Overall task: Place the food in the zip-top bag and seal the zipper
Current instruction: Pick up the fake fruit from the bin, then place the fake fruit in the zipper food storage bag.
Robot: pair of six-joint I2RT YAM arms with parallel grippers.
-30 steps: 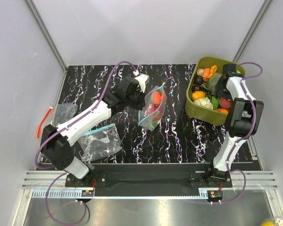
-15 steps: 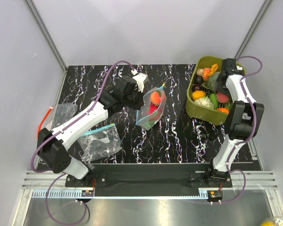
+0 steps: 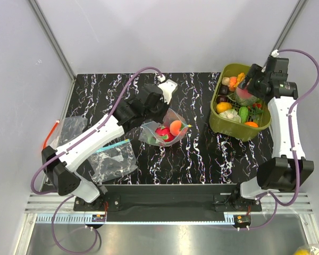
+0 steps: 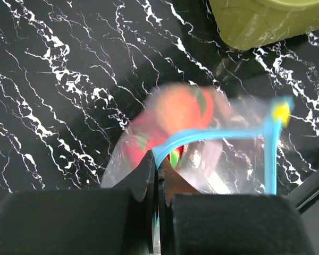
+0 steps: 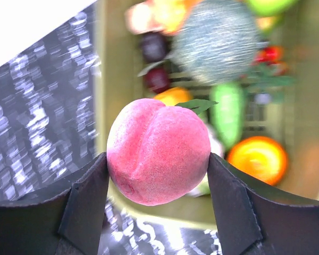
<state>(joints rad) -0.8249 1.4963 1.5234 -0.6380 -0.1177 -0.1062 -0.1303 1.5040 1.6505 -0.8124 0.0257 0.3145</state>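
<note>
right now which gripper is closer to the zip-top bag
Left. The left gripper is pinched shut on the zip-top bag at its zipper. The right gripper is apart from it, over the olive tub, gripping a peach.

1. Showing black streaked with white marble veins across the table (image 3: 202, 159).
2. Glowing pink-red, with one green leaf, on the peach (image 5: 158, 158).
3. Appearing olive-green over the tub (image 3: 231, 133), with orange, green, purple and red mixing among the toys (image 3: 226, 108) inside.
4. Running bright blue along the zipper (image 4: 218, 134), yellow at its tip, on the clear zip-top bag (image 4: 228, 164).
5. Blurring orange and red through the plastic from the food (image 4: 181, 106).
6. Contrasting white links with black joints on the arms (image 3: 95, 135).
</note>
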